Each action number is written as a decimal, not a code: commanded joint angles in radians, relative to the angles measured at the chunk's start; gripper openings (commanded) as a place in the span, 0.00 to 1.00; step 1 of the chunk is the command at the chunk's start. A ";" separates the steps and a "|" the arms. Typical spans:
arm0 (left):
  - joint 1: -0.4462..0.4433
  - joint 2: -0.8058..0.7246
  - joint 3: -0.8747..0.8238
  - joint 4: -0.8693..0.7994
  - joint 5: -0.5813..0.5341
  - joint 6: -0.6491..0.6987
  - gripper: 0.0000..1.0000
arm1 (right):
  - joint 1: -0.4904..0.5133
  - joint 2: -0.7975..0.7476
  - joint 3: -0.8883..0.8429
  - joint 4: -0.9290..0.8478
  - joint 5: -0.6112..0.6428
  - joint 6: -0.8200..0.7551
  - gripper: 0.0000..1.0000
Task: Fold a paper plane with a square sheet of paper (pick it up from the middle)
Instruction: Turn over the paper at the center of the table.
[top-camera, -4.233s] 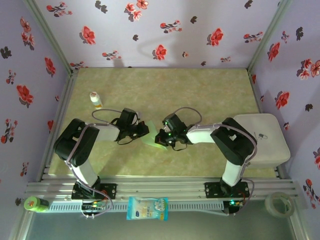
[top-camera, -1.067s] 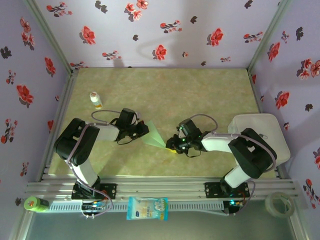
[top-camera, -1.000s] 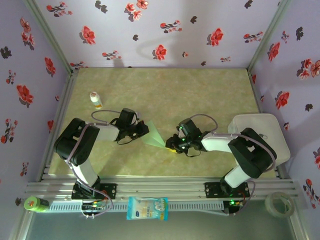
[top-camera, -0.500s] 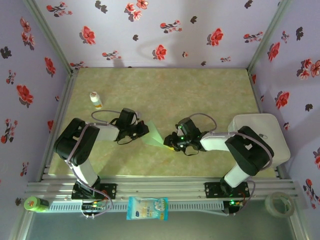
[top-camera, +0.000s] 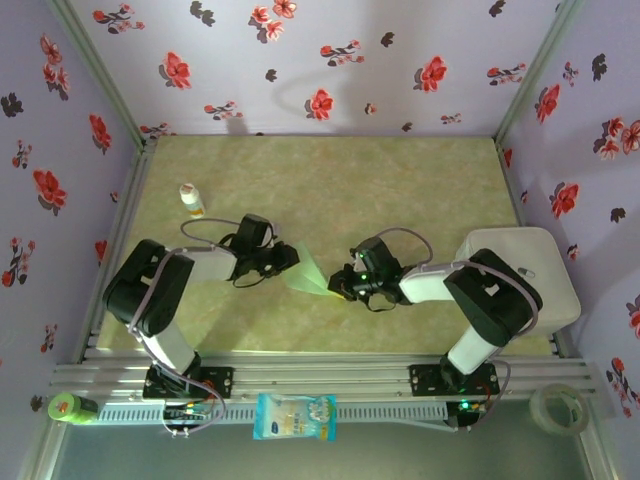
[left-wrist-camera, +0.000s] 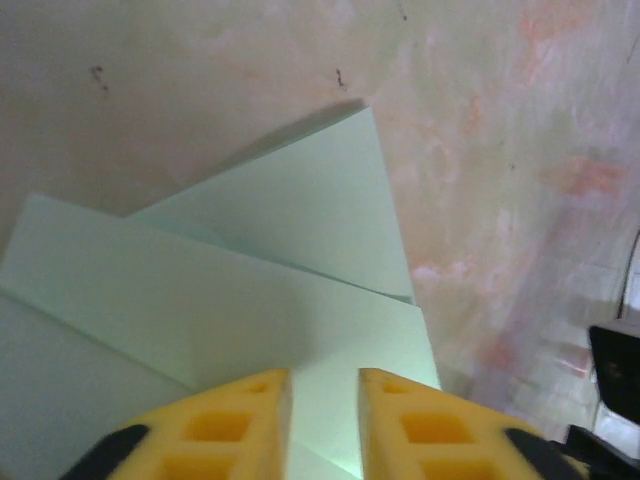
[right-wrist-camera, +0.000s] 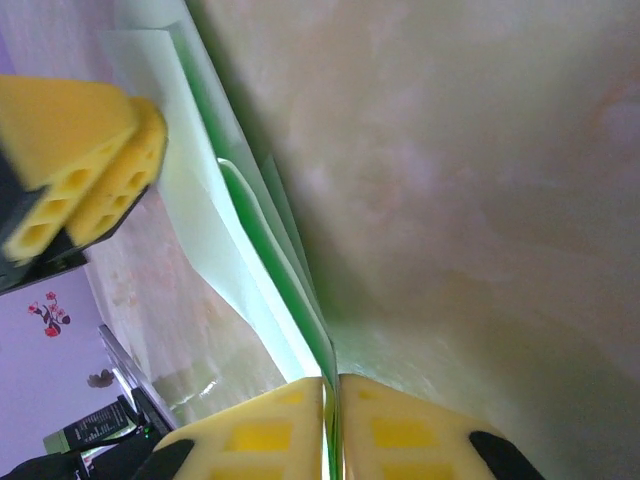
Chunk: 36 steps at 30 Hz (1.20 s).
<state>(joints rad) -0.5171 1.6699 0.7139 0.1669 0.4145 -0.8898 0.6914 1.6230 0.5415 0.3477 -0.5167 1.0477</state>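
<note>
Pale mint-green folded paper sheet (right-wrist-camera: 190, 200) is pinched at its creased edge in my right gripper (right-wrist-camera: 332, 385), pads shut on it. Long axis runs left across the beige tabletop (top-camera: 400, 180) to my left gripper (left-wrist-camera: 324, 380), jaws slightly parted over the far end.

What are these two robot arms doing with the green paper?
They are folding the green paper into a plane. It lies partly folded on the table between them. The right gripper is shut on one end of it. The left gripper is at the other end, its jaws slightly apart.
</note>
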 joint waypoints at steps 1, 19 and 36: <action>0.006 -0.128 0.056 -0.118 -0.040 0.022 0.31 | -0.010 -0.028 -0.015 0.010 -0.001 -0.029 0.09; 0.002 -0.567 -0.008 -0.287 -0.271 0.081 0.47 | -0.012 -0.342 0.068 -0.409 0.235 -0.408 0.03; 0.041 -0.674 -0.112 -0.219 -0.310 0.126 0.55 | 0.011 -0.445 0.278 -0.789 0.587 -0.631 0.02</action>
<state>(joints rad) -0.4889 1.0100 0.6247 -0.0856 0.1295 -0.7963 0.6903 1.1954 0.7734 -0.3649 -0.0414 0.4568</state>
